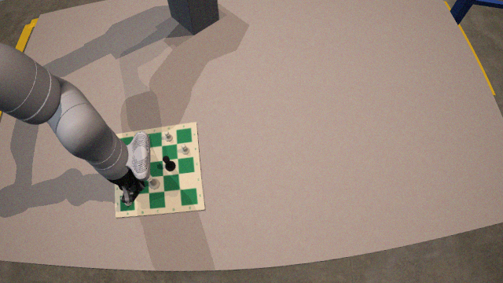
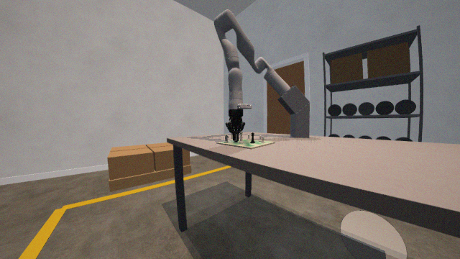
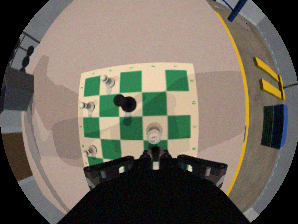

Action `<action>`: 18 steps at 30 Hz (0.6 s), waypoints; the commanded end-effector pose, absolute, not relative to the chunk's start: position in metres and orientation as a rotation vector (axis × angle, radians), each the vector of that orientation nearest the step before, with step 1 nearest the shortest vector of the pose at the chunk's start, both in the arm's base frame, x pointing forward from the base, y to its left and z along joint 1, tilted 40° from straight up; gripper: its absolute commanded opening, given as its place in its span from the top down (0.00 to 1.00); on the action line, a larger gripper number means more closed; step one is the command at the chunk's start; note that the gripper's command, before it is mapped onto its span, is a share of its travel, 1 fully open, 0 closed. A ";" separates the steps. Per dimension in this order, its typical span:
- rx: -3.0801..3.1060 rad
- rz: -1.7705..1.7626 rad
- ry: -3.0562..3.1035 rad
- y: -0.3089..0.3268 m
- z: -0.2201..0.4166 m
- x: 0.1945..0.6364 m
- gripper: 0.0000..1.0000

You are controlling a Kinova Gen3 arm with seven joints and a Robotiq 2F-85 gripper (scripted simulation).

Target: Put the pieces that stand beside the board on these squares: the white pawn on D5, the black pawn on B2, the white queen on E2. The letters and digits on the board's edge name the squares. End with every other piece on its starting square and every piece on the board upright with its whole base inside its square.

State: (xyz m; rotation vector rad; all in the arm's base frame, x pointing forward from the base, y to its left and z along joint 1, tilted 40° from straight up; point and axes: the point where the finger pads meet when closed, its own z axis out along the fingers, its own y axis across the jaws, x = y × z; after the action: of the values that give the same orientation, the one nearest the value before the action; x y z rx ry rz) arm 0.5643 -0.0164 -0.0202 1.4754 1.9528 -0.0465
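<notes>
While the black hand (image 1: pixel 127 198) (image 2: pixel 236 140) (image 3: pixel 155 152) hovers low over the near-left part of the chessboard (image 1: pixel 200 169) (image 2: pixel 251 147) (image 3: pixel 194 85), its fingers are drawn close together, but I can't tell whether they're grasping a piece (that spot's pretty dark). White pawn (image 1: pixel 168 137) (image 3: pixel 87 106) is upright on D5, so that one's sorted. Can't make out the black pawn anywhere, and E2 has no white queen on it. A tall black piece (image 1: pixel 170 165) (image 2: pixel 252 138) (image 3: pixel 128 104) stands on D3, with a pale piece (image 1: pixel 154 183) (image 3: pixel 154 135) on C2.

The wrist view's bottom edge cuts off the gripper (image 1: pixel 126 200) (image 2: pixel 236 139) (image 3: pixel 156 156), its fingertips perhaps hidden.
</notes>
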 end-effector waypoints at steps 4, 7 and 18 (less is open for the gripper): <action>1.475 -0.045 1.953 -0.016 -0.020 0.565 1.00; 1.475 -0.045 1.953 -0.016 -0.020 0.565 1.00; 1.475 -0.045 1.953 -0.016 -0.020 0.565 0.93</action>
State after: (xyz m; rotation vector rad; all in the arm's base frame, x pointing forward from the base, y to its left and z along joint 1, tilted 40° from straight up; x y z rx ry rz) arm 0.5643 -0.0164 -0.0202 1.4754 1.9528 -0.0465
